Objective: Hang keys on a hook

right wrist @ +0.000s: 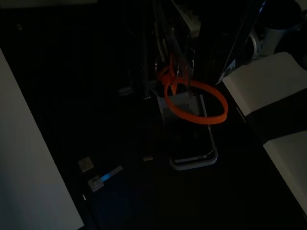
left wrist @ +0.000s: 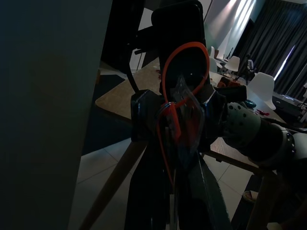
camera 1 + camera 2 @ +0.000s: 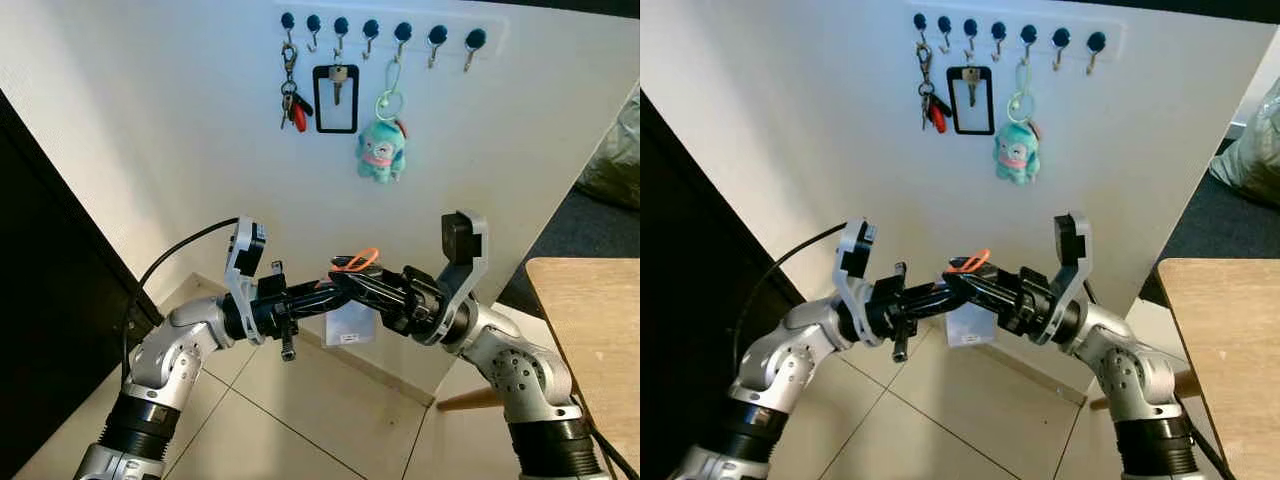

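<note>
A white wall panel (image 3: 150, 120) fills the background, with a tiled floor (image 3: 300, 440) below it, a dark doorway at nine o'clock and the corner of a wooden table (image 3: 590, 330) at four o'clock. Along the top of the panel runs a row of seven dark-capped metal hooks (image 3: 372, 33). From the first hook at the eleven o'clock end hangs a bunch of keys with a red fob (image 3: 292, 98), the third carries a single key in a black rectangular frame (image 3: 336, 97), and the fifth holds a teal plush toy on a green ring (image 3: 381, 150); the second, fourth, sixth and seventh look free. Well below the hooks, at the centre of the head views, the left gripper (image 3: 318, 290) and the right gripper (image 3: 345, 283) meet tip to tip. Between them sits the key set with an orange loop and a clear plastic tag (image 3: 352, 300), the loop standing up toward twelve o'clock and the tag hanging toward six. In the left wrist view the orange loop (image 2: 184, 76) stands just beyond the fingers. Only the left gripper appears closed on the set; the right gripper's fingers are open around it. The step looks like a handover or regrasp ahead of the hanging. Next, one gripper would need sole hold with the loop left open, then a lift toward twelve o'clock to a free hook.
</note>
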### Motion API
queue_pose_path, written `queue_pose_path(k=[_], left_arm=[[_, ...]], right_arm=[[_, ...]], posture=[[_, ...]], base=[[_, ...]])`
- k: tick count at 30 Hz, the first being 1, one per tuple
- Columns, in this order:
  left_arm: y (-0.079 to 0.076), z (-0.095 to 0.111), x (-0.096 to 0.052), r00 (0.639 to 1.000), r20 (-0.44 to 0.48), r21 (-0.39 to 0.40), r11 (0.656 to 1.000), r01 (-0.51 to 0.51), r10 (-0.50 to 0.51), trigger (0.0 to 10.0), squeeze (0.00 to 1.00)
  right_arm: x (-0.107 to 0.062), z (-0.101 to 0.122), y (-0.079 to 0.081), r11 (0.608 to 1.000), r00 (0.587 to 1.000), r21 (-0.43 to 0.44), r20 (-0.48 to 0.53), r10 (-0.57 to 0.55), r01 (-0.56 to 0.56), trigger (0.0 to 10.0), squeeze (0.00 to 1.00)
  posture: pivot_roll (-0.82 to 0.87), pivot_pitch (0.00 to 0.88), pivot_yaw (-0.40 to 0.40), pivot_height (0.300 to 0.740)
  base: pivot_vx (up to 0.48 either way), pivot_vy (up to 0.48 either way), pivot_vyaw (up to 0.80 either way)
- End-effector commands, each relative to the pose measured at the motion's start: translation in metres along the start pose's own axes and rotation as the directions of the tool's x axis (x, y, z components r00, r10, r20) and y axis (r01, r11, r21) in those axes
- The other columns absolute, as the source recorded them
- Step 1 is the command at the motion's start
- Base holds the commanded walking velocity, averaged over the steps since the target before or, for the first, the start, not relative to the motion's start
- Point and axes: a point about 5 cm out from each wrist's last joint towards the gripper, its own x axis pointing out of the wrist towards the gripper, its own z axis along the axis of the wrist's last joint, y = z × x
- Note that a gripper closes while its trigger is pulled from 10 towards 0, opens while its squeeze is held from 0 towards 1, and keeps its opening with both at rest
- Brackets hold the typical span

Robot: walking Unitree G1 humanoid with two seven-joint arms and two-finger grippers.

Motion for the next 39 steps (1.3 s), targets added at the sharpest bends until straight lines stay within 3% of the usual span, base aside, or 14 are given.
queue_pose_path(k=[1,8,11,26,27,28,30,31,32,39], left_arm=[[-0.0022,-0.0014,0.0002,1.0,-0.006,-0.004,1.0,0.013,-0.013,7.6,0.0],[-0.0022,-0.0014,0.0005,1.0,-0.01,-0.001,1.0,0.017,-0.017,7.5,0.0],[-0.0023,-0.0015,0.0009,1.0,-0.01,0.0,1.0,0.02,-0.02,7.3,0.0],[-0.0021,-0.002,0.0014,1.0,-0.005,0.0,1.0,0.021,-0.021,7.2,0.0],[-0.002,-0.0021,0.0012,1.0,-0.005,0.0,1.0,0.02,-0.02,7.3,0.0],[-0.0018,-0.0021,0.001,1.0,-0.005,0.002,1.0,0.017,-0.017,8.7,0.0],[-0.0016,-0.0021,0.0009,1.0,-0.005,0.004,1.0,0.014,-0.014,8.7,0.0],[-0.0013,-0.0018,0.0007,1.0,-0.001,0.001,1.0,0.01,-0.01,10.0,0.0],[-0.0008,-0.0012,0.0005,1.0,0.006,-0.005,1.0,0.004,-0.004,10.0,1.0],[0.0016,-0.0004,0.0002,1.0,0.016,-0.008,1.0,-0.017,0.017,10.0,1.0]], right_arm=[[-0.0004,0.0001,0.0012,1.0,1.0,-0.014,-0.021,0.002,-0.002,10.0,0.0],[-0.0014,0.0004,0.0016,1.0,0.999,-0.015,-0.039,0.008,-0.009,10.0,0.0],[-0.0014,0.0023,0.002,1.0,0.999,-0.014,-0.035,0.016,-0.016,0.0,0.0],[-0.0004,0.0034,0.003,1.0,0.999,-0.01,-0.028,0.028,-0.028,0.0,0.0],[-0.0004,0.0031,0.0032,1.0,0.999,-0.008,-0.028,0.029,-0.029,0.0,0.0],[-0.0003,0.0026,0.0032,1.0,0.999,-0.007,-0.029,0.029,-0.029,0.0,0.0],[-0.0002,0.0021,0.0032,1.0,0.999,-0.006,-0.03,0.029,-0.029,0.0,0.0],[0.0001,0.002,0.0034,1.0,0.999,-0.006,-0.03,0.029,-0.029,0.0,0.0],[0.0004,0.0021,0.0036,1.0,0.999,-0.007,-0.029,0.028,-0.028,0.0,0.0],[0.0007,0.0019,0.0032,1.0,0.999,-0.012,-0.031,0.021,-0.022,0.0,0.0]], posture=[[-0.13,0.047,0.081,0.74],[-0.13,0.043,0.078,0.74],[-0.13,0.04,0.076,0.74],[-0.14,0.041,0.075,0.74],[-0.14,0.041,0.075,0.74],[-0.14,0.041,0.075,0.74],[-0.14,0.041,0.075,0.74],[-0.14,0.046,0.077,0.74],[-0.14,0.046,0.077,0.74],[-0.14,0.047,0.078,0.74]], base=[[0.0,0.0,0.0],[0.0,0.0,0.0],[0.0,0.0,0.0],[0.0,0.0,0.0],[0.0,0.0,0.0],[0.0,0.0,0.0],[0.0,0.0,0.0],[0.0,0.0,0.0],[0.0,0.0,0.0],[0.0,0.0,0.0]])
